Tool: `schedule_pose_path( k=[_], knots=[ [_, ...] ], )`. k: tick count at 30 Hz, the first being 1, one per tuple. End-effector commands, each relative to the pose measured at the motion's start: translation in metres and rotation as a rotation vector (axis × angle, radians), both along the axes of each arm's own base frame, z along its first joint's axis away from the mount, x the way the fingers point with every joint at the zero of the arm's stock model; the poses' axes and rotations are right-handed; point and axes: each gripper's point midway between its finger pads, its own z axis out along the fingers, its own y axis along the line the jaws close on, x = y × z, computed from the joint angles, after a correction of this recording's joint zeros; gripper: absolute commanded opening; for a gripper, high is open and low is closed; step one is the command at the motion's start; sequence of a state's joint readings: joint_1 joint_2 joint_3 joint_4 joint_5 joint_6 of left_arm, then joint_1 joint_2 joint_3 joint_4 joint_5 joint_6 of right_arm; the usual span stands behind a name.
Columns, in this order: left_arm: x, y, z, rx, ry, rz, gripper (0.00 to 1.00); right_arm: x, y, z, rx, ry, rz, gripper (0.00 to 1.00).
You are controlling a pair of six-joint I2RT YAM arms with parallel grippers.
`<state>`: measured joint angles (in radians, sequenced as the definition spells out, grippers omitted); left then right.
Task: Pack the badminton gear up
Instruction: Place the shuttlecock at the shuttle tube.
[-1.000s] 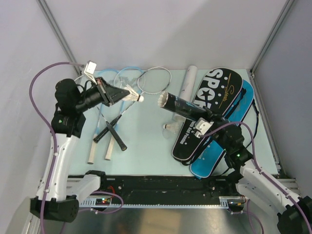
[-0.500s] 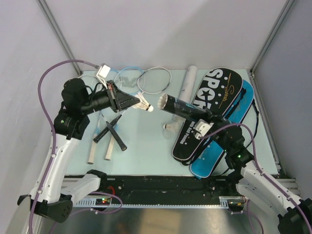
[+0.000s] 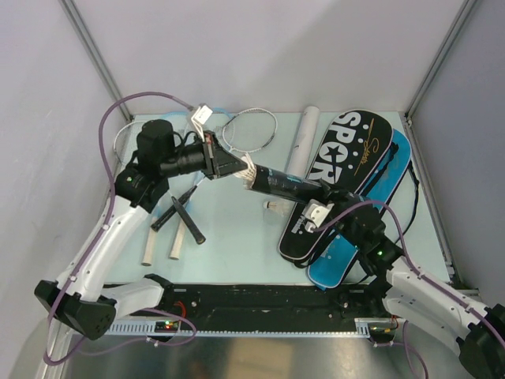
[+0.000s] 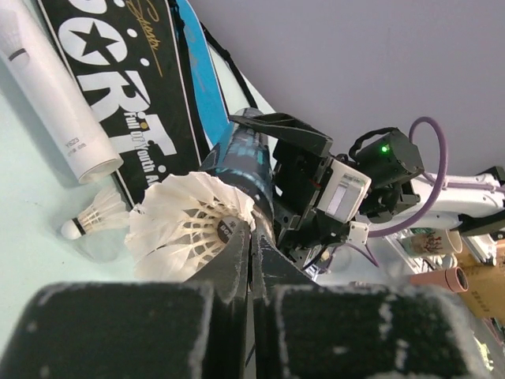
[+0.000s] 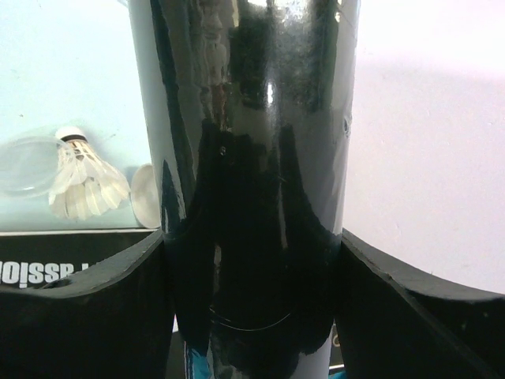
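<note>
Right now the right gripper (image 5: 252,292) is clamping both fingers around the black tube (image 3: 280,184). The tube is a glossy, hard cylinder, with its long axis running near-right to far-left and its open mouth pointing far-left. The left gripper (image 3: 235,167) is pinching shut on a white feather shuttlecock (image 4: 185,217) right at that mouth. Its skirt is flaring back toward the fingers, and I can't tell how far in it's sitting. A second shuttlecock (image 3: 274,207) is lying on its side on the pale table (image 3: 229,237), just near-side of the tube's middle. The black bag (image 3: 347,158) is lying under the tube's gripped end. It's racket-shaped, and its white print is reading "SPORT" and "Full of Youth", with gold script alongside. The blue bag (image 3: 351,253) is sticking out from beneath it. Beyond the tube, a matte white tube (image 3: 301,140) is lying flat, its small print unreadable. Rackets (image 3: 251,130) are lying far-left of the tube, with stringed heads and thin shafts.
</note>
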<state>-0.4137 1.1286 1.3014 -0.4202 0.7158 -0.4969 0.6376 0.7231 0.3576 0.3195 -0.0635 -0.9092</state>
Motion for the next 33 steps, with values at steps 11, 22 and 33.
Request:
schedule_pose_path(
  k=[11, 22, 33],
  knots=[
    [0.001, -0.024, -0.037, -0.106, 0.063, 0.084, 0.0, 0.012, 0.011, 0.063, 0.228, -0.097, -0.047, 0.37],
    [-0.001, -0.043, -0.045, -0.175, 0.149, 0.022, 0.0, 0.0, 0.031, 0.062, 0.199, -0.108, 0.073, 0.37],
    [-0.021, -0.047, -0.041, -0.187, 0.181, -0.083, 0.13, -0.008, 0.037, 0.067, 0.174, -0.158, 0.131, 0.38]
  ],
)
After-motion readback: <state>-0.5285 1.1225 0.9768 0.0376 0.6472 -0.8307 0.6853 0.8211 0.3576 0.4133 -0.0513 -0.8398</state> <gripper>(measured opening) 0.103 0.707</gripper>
